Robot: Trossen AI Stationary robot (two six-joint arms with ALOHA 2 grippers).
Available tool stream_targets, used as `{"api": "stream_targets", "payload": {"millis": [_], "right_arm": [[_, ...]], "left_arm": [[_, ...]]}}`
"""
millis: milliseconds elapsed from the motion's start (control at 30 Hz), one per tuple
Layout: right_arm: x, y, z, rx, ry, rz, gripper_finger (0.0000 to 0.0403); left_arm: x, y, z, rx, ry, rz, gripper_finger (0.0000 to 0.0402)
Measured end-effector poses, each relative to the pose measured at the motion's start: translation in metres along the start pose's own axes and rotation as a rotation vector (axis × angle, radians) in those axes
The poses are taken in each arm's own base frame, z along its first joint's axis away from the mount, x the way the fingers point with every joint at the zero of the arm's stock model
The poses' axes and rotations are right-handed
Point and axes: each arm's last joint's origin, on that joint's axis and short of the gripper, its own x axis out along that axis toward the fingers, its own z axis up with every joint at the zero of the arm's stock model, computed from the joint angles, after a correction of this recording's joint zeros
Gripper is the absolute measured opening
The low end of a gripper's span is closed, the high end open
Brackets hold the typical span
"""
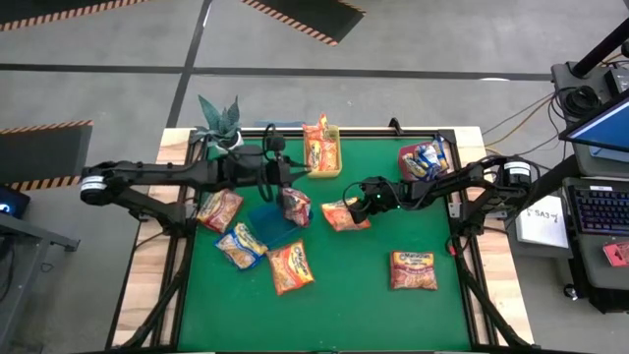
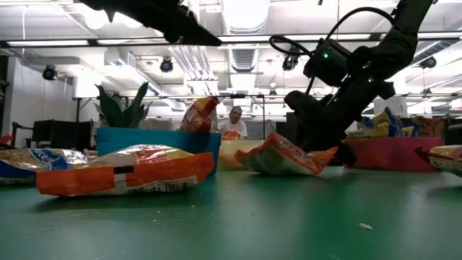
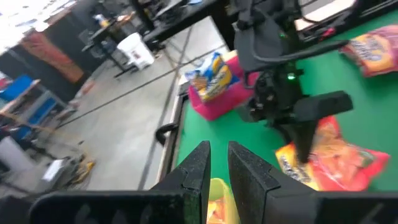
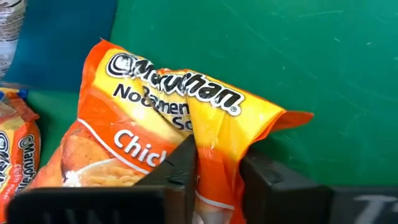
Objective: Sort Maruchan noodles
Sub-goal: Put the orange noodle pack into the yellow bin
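Several Maruchan noodle packets lie on the green table. My right gripper, at the table's middle, is shut on an orange chicken packet. My left gripper hangs high beside the yellow bin, its fingers close together. A yellow-orange patch shows through the narrow slit between them. An orange packet stands upright in the yellow bin. Another packet leans at the blue bin. My right gripper pinches a raised, crumpled ridge of the orange packet's wrapper between its two fingers. The fingers slant down from the table's right side. The packet's far part lies on the table; the end by the fingers is slightly raised. My left gripper: I cannot tell whether it touches the packet or the bin below it.
Loose packets lie at the left, near the front middle and front right. A red bin at the far right holds blue packets. A potted plant stands at the far left corner. A person sits beyond the table.
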Motion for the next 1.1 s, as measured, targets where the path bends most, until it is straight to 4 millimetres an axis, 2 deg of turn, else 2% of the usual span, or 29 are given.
{"api": "stream_targets", "payload": {"millis": [167, 333, 733, 1100], "right_arm": [[0.000, 0.000, 0.000, -0.007, -0.003, 0.003, 0.0033], [-0.002, 0.002, 0.001, -0.042, -0.011, 0.011, 0.0013], [-0.012, 0.010, 0.010, -0.136, -0.102, 0.052, 0.0009], [-0.034, 0.024, 0.024, -0.279, -0.274, 0.084, 0.0009]], "left_arm": [[0.000, 0.007, -0.006, -0.007, 0.011, 0.007, 0.0039], [0.001, 0.013, -0.010, 0.003, 0.024, 0.030, 0.0039], [-0.001, 0.023, -0.014, 0.003, 0.040, 0.066, 0.0039], [-0.007, 0.028, -0.017, 0.000, 0.103, 0.127, 0.0039]]}}
